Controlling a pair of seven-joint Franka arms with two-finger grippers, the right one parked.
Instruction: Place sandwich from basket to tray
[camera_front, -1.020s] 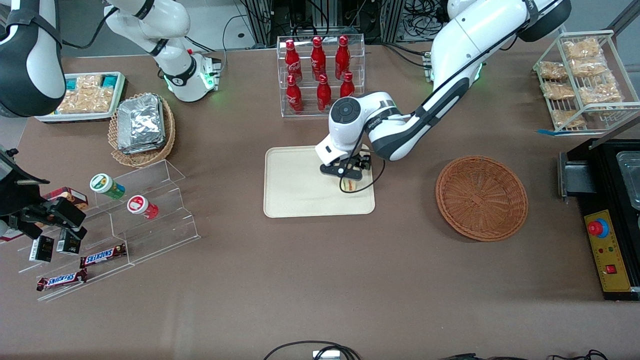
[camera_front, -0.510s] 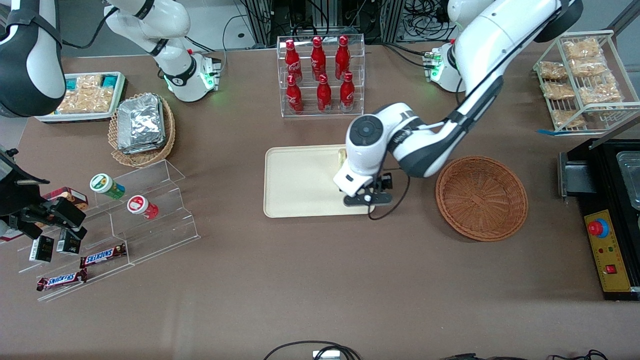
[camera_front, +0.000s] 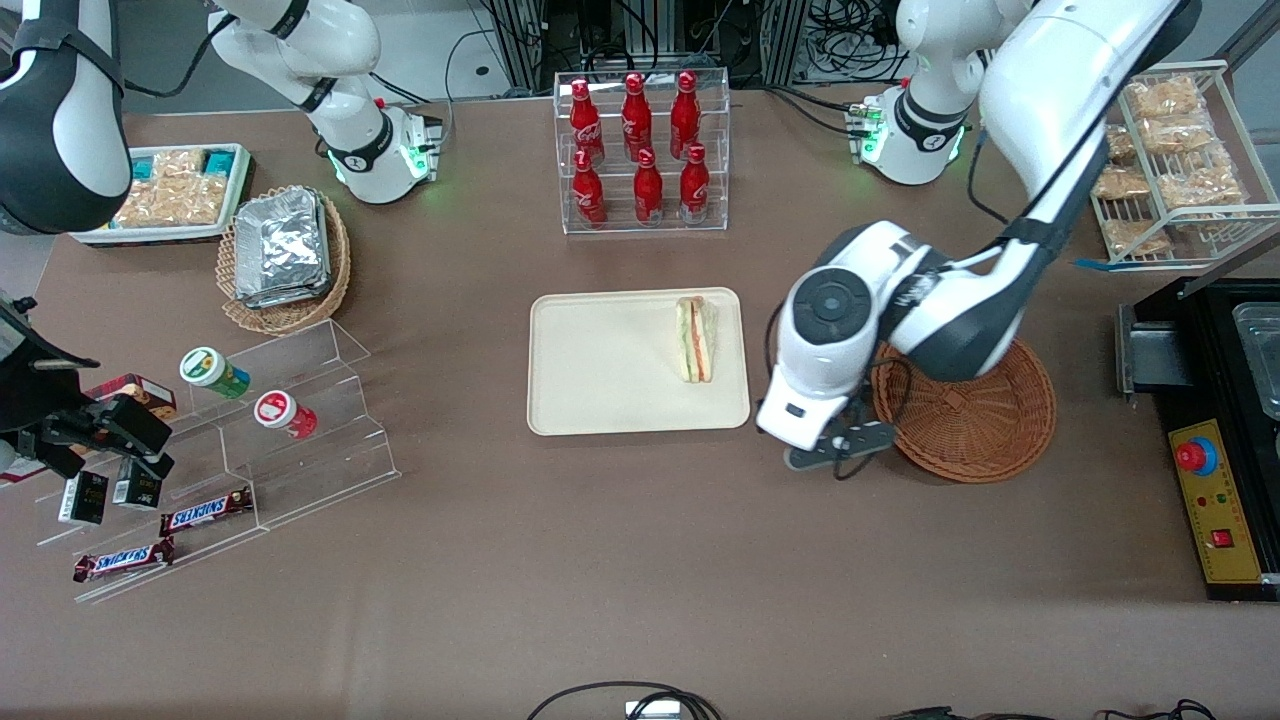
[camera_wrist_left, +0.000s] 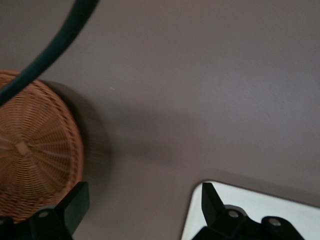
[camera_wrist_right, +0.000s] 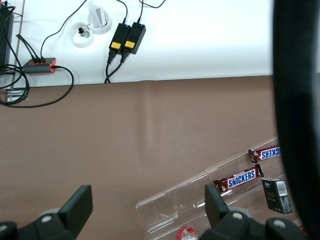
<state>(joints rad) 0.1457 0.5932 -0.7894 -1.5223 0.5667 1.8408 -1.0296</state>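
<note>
The sandwich (camera_front: 697, 338) lies on the cream tray (camera_front: 610, 370), at the tray's end toward the working arm. The reddish-brown wicker basket (camera_front: 985, 420) holds nothing that I can see; the arm covers part of it. My left gripper (camera_front: 838, 452) hangs over the bare table between tray and basket, nearer the front camera than the sandwich. It is open and empty. In the left wrist view the fingers (camera_wrist_left: 75, 202) stand wide apart, with the basket (camera_wrist_left: 35, 155) beside one and a corner of the tray (camera_wrist_left: 270, 202) beside the other.
A clear rack of red bottles (camera_front: 640, 150) stands farther from the front camera than the tray. A tan basket of foil packs (camera_front: 283, 255) and clear steps with snacks (camera_front: 230, 440) lie toward the parked arm's end. A wire rack (camera_front: 1170, 160) and black box (camera_front: 1215, 420) lie toward the working arm's end.
My gripper has let go of the sandwich, which now lies on the tray. The gripper has moved off the tray toward the basket and nearer the front camera.
</note>
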